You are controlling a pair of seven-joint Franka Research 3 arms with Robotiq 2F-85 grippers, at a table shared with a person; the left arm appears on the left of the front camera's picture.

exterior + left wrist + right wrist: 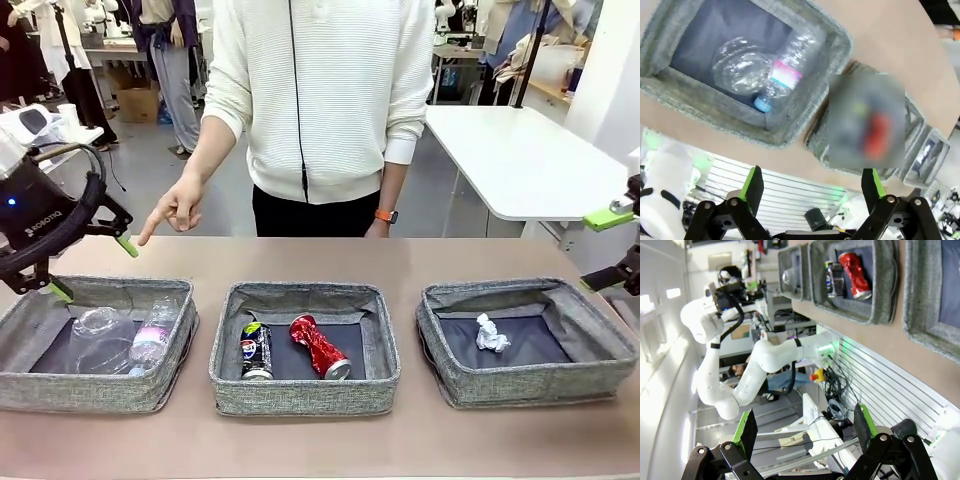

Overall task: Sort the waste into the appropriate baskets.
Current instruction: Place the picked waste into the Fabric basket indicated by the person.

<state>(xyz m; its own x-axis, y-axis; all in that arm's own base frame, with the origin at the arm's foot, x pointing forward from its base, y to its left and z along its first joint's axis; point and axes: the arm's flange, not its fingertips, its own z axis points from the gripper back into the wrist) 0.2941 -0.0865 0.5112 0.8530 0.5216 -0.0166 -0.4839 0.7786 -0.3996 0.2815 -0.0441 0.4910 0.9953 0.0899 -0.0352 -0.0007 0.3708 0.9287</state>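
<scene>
Three grey baskets stand in a row on the table. The left basket [95, 392] [747, 127] holds a crushed clear plastic bottle [98, 335] [740, 67] and a blue-capped bottle [153, 338] [784, 77]. In the middle basket [300, 395] [880, 300] lie a dark can [256, 351] [834, 277] and a dented red can [320, 347] [855, 267]. A crumpled paper ball [491, 335] rests in the right basket [530, 385] [927, 315]. My left gripper [94, 268] [811, 185] hangs open and empty above the left basket's back edge. My right gripper [605, 250] [805, 427] is open and empty at the far right, beside the right basket.
A person stands at the far side, one hand [172, 212] pointing down toward the left basket's far corner. Bare brown table [320, 445] runs in front of the baskets. A white table [520, 160] stands behind at the right.
</scene>
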